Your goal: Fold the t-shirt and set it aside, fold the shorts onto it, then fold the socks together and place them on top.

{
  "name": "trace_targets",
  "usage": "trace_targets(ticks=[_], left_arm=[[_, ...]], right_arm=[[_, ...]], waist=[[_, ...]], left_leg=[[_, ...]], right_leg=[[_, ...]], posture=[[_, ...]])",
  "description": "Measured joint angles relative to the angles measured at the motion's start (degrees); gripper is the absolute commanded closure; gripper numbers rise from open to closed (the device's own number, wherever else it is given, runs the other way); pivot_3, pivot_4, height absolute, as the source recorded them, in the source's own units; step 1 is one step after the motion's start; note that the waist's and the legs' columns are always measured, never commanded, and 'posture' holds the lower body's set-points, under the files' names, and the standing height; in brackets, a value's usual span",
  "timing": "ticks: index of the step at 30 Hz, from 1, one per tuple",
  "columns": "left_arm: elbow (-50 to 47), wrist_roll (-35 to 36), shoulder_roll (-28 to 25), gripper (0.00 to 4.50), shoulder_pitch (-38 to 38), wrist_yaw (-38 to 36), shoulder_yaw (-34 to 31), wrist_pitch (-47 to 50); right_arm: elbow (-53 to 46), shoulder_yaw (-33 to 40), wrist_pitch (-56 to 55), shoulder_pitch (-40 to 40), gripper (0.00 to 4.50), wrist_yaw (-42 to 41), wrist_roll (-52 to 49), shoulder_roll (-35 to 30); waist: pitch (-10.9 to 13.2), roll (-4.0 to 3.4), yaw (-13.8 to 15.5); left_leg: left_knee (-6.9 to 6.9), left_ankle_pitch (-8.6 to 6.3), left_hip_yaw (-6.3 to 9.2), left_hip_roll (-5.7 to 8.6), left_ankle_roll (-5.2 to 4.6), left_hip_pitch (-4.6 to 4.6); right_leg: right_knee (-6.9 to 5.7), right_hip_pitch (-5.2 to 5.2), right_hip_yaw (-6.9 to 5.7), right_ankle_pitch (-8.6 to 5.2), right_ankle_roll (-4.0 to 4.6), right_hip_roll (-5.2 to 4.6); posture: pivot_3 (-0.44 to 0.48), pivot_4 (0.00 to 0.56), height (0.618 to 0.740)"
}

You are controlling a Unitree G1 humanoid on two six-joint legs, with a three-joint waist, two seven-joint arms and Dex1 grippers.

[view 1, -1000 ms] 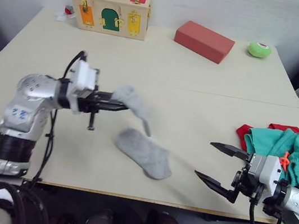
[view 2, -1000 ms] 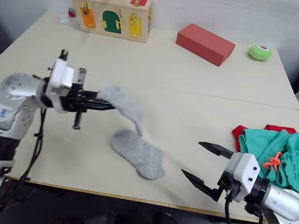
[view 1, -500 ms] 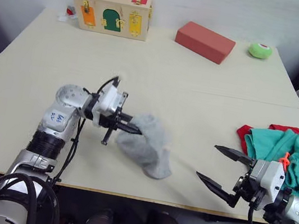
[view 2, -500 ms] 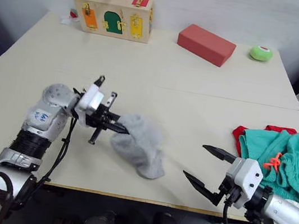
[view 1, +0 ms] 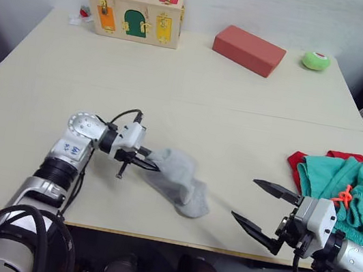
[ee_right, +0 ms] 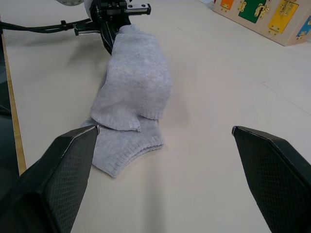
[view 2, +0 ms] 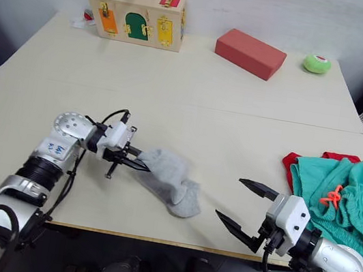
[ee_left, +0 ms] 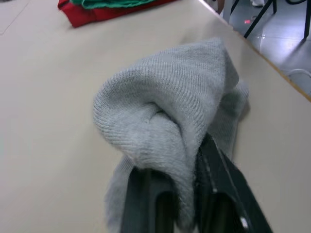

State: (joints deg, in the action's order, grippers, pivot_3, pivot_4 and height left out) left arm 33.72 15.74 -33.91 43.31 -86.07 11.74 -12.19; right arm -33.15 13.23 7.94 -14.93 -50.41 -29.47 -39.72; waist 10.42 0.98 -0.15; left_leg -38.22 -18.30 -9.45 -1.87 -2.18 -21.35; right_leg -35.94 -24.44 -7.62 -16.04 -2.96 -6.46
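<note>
Sock-folding step: socks (view 1: 176, 180) stacked near table (view 1: 197, 83) front edge, upper one pinched by left gripper (view 1: 144, 162). Right gripper (view 1: 263, 208) spread wide, apart. Next, probably: release, then carry pair onto shorts (view 1: 352, 191).

- The socks (view 1: 176, 177) are light grey knit.
- The shorts (view 1: 352, 194) are teal-green with a bright orange drawstring (view 1: 344, 197).
- The t-shirt (view 1: 296, 161) under the shorts is bright red.
- The block (view 1: 249, 50) is brick red.
- The ball (view 1: 316, 60) beside the block is green.
- The table (view 1: 195, 90) is pale beige.
- The wooden box (view 1: 133, 15) carries orange, green, yellow, blue and red panels.
</note>
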Motion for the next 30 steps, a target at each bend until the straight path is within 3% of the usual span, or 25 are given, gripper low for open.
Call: trace_targets(ticks=[9,19,27,30], left_arm=[[-5.19,1.33,-9.8,0.02,-4.19,-0.01,2.09,6.79],[-5.35,-4.52,-15.46,0.02,-3.87,0.02,5.82,14.95],[-6.33,2.57,-23.3,0.02,-3.26,-0.01,4.61,30.74],[-4.25,3.23,-17.71,0.02,0.34,0.55,1.02,31.22]], right_arm=[[0.8,-2.38,10.47,2.07,0.0,2.31,-6.37,1.32],[0.85,-7.15,18.63,5.46,0.0,5.08,-8.17,2.27],[-0.26,-9.81,27.56,5.39,0.0,7.52,-8.27,-0.22],[-0.42,-13.45,28.89,6.12,0.0,8.99,-6.48,-0.03]], waist=[[0.01,0.02,0.08],[0.01,0.02,0.12],[0.06,0.1,-0.05],[0.06,0.11,1.07]], left_leg=[[-0.02,-0.01,0.05,0.02,-0.04,-0.01],[-0.02,-0.05,0.05,0.03,-0.07,-0.08],[-0.03,-0.04,0.05,0.01,-0.06,-0.11],[-0.2,-0.05,0.17,0.08,-0.1,-0.19]], right_leg=[[0.0,0.0,0.0,0.0,0.0,-0.07],[-0.01,-0.05,-0.01,-0.01,0.01,-0.07],[-0.03,-0.09,-0.01,-0.01,0.01,-0.06],[-0.03,-0.05,-0.07,0.0,-0.01,-0.08]], posture=[[0.0,0.15,0.74],[0.0,0.15,0.74],[0.0,0.15,0.74],[0.0,0.15,0.74]])
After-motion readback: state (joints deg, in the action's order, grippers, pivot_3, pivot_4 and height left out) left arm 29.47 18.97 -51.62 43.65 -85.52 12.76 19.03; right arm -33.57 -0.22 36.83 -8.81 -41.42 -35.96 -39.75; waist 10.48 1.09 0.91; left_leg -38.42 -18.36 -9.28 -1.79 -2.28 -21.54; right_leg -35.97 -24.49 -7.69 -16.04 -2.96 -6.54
